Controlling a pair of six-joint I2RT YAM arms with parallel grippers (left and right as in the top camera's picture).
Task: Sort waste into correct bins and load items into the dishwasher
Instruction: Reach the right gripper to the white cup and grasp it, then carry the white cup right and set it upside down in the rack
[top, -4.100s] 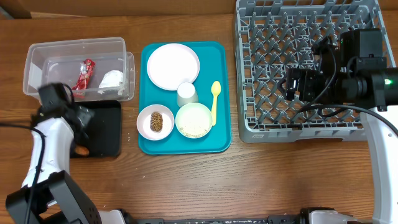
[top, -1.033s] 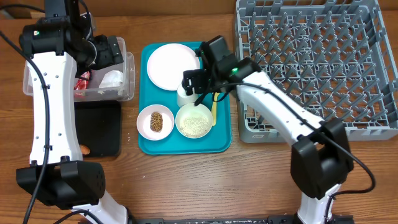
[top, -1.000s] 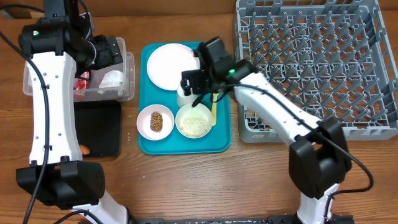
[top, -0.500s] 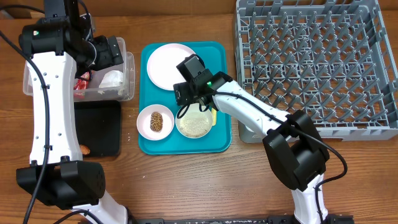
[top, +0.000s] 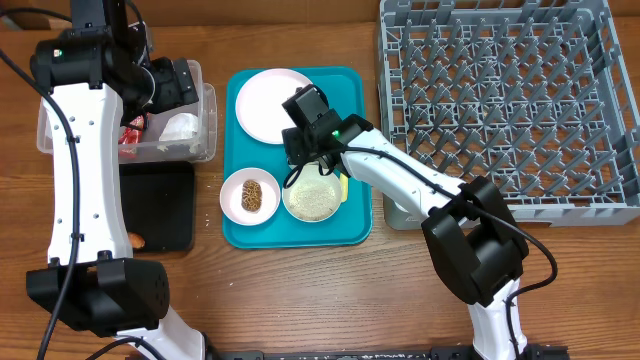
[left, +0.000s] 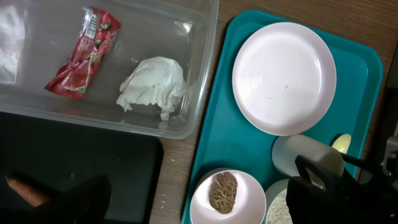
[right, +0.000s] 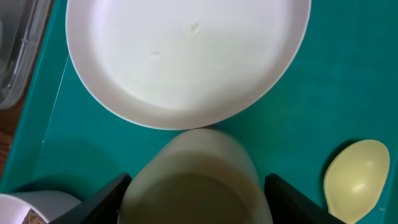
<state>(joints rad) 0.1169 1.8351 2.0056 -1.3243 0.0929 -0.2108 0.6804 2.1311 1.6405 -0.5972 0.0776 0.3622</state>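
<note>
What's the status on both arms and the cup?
Left gripper open, empty, over tub. Right gripper straddling cup, grip unconfirmed. Plate, spoon close beside.

Cup and spoon partly beyond the right wrist view's bottom edge.

Place: robot lab bench, staged as kitchen clean-up
Evidence: two robot arms over wooden table; grey dish rack far right; teal tray centre
</note>
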